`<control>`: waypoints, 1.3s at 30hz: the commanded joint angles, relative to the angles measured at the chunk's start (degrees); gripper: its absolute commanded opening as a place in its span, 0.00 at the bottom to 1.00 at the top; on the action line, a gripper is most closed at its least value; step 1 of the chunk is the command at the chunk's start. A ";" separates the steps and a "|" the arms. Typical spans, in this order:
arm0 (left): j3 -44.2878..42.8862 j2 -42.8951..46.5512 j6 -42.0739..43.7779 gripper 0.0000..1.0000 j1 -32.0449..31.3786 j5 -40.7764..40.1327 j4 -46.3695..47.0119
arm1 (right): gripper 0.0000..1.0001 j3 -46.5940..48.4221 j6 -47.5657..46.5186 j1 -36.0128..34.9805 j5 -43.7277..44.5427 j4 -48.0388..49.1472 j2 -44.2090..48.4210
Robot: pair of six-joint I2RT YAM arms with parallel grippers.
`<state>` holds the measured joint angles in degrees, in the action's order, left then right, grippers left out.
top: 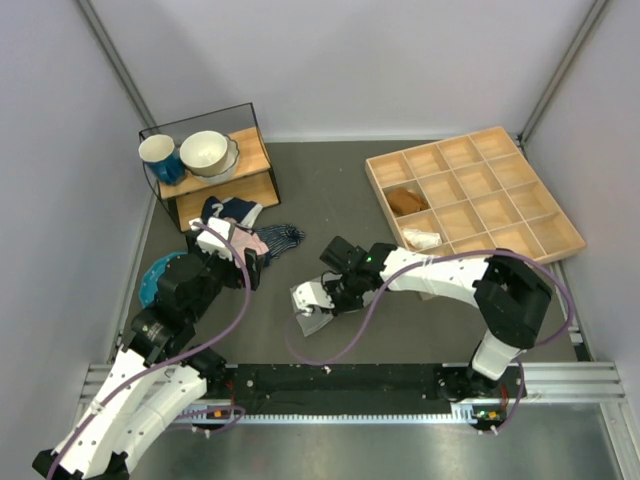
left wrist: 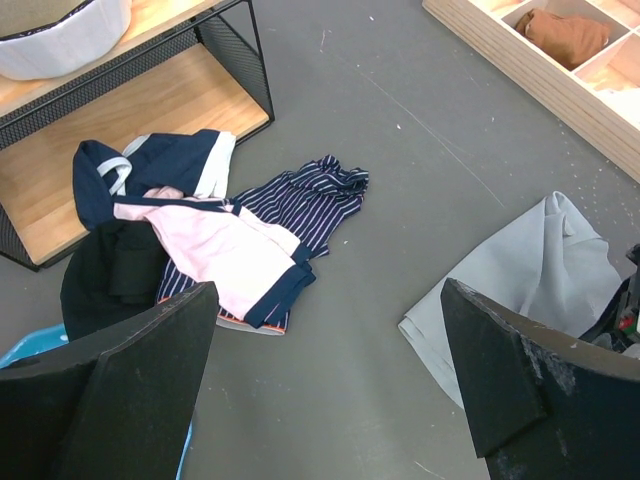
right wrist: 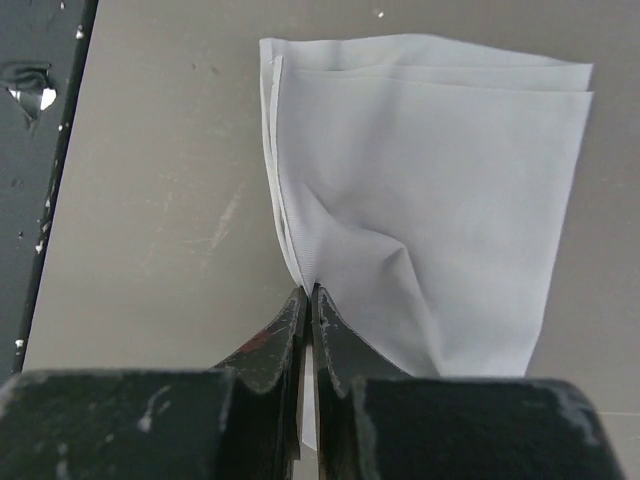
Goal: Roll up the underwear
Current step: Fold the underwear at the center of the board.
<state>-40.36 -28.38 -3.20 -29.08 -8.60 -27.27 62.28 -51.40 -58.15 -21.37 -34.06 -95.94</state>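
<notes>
Top external view: the underwear (top: 310,320) lies on the worktop (top: 420,320), well off to the near-left of the wooden tray (top: 432,144), and the right gripper (top: 322,300) is down on it. The left gripper (top: 248,268) is further left of the tray again, apart from the grey cloth.

Left wrist view: that gripper's released, fingers spread wide with nothing between them. The underwear lies slumped on the tray side of the navy striped garment (left wrist: 310,200).

Right wrist view: the right gripper's clenched on a pinch of the cloth's edge, and the fabric fans out from there in soft folds.

My take: it's thin, light and totally limp, so it'll drag and bunch rather than hold a shape. I'd grab a hem where the layers stack and pin the far end while rolling.
</notes>
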 commanded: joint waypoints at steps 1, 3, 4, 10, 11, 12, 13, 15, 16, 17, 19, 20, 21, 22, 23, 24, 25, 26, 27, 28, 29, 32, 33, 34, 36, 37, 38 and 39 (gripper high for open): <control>0.28 0.17 0.57 0.99 0.08 0.25 2.92 | 0.02 5.48 0.68 1.37 -3.42 -4.60 -1.88; 0.37 0.26 0.65 0.99 0.08 0.16 3.01 | 0.02 7.40 0.94 1.63 -3.16 -5.22 -3.10; 0.37 0.17 0.65 0.99 0.08 0.16 3.01 | 0.02 8.20 1.12 1.98 -3.07 -5.75 -3.63; 0.37 0.26 0.74 0.99 0.08 0.25 3.18 | 0.02 14.26 2.44 3.83 -1.66 -7.07 -7.76; 0.37 0.17 0.83 0.99 0.08 0.25 3.18 | 0.02 14.88 2.44 4.44 -1.23 -7.33 -8.38; 0.37 0.08 0.83 0.99 0.08 0.34 3.27 | 0.02 16.19 2.88 4.71 -0.96 -7.42 -8.82; 0.37 0.08 0.83 0.99 0.08 0.34 3.19 | 0.02 16.81 2.97 4.97 -0.87 -7.59 -9.52; 0.37 -0.09 0.83 0.99 0.16 0.51 3.18 | 0.02 18.48 3.76 5.59 -0.35 -7.60 -11.10; 0.37 -0.10 0.83 0.99 0.08 0.60 3.18 | 0.02 18.93 4.02 5.77 0.27 -7.68 -11.63; 0.37 -0.10 0.83 0.99 0.08 0.60 3.18 | 0.02 19.45 4.55 5.94 0.36 -7.68 -12.68; 0.37 -0.09 0.83 0.99 0.08 0.69 3.27 | 0.02 20.51 4.90 6.47 0.62 -7.68 -13.57; 0.37 -0.10 0.83 0.99 0.08 0.78 3.27 | 0.02 20.86 5.42 6.64 0.62 -7.68 -14.53; 0.37 -0.18 0.83 0.99 0.08 0.87 3.27 | 0.02 21.56 5.69 6.73 0.88 -7.68 -14.80; 0.37 -0.36 0.83 0.99 0.08 0.95 3.27 | 0.02 21.91 5.95 6.82 1.41 -7.68 -15.32; 0.37 -0.36 0.83 0.99 0.08 0.95 3.27 | 0.02 22.27 6.57 6.91 1.59 -7.68 -15.76; 0.37 -0.27 0.83 0.99 0.08 0.95 3.36 | 0.02 23.05 7.01 7.00 1.85 -7.68 -16.64; 0.37 -0.36 0.83 0.99 0.08 1.04 3.27 | 0.02 23.41 7.45 7.35 1.68 -7.68 -16.99; 0.37 -0.36 0.83 0.99 0.08 1.04 3.27 | 0.02 23.85 8.32 7.52 1.59 -7.68 -17.26; 0.37 -0.53 0.83 0.99 0.08 1.13 3.27 | 0.02 24.55 8.77 7.61 1.50 -7.68 -17.78; 0.37 -0.45 0.83 0.99 0.08 1.13 3.36 | 0.02 24.90 9.12 7.96 1.41 -7.68 -18.14; 0.37 -0.45 0.83 0.99 0.08 1.22 3.27 | 0.03 25.43 9.73 8.14 1.41 -7.68 -18.31; 0.37 -0.53 0.83 0.99 0.08 1.22 3.27 | 0.05 26.05 10.52 8.49 1.68 -7.60 -18.67; 0.37 -0.53 0.83 0.99 0.08 1.22 3.27 | 0.05 26.22 10.70 8.58 1.76 -7.60 -18.76; 0.37 -0.62 0.83 0.99 0.08 1.22 3.36 | 0.05 26.40 10.88 8.67 2.11 -7.60 -18.93; 0.37 -0.71 0.83 0.99 0.08 1.22 3.36 | 0.08 27.01 11.84 8.93 2.64 -7.68 -19.37; 0.37 -0.71 0.83 0.99 0.08 1.22 3.36 | 0.12 27.28 12.19 9.02 2.82 -7.60 -19.72; 0.37 -0.71 0.83 0.99 0.08 1.22 3.36 | 0.15 27.71 12.98 9.37 2.73 -7.60 -19.81; 0.28 -0.62 0.83 0.99 0.08 1.22 3.36 | 0.18 27.81 13.16 9.46 2.56 -7.60 -19.81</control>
<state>-40.32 -28.45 -2.85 -29.08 -8.36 -26.87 86.76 -41.19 -49.74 -18.83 -42.02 -114.24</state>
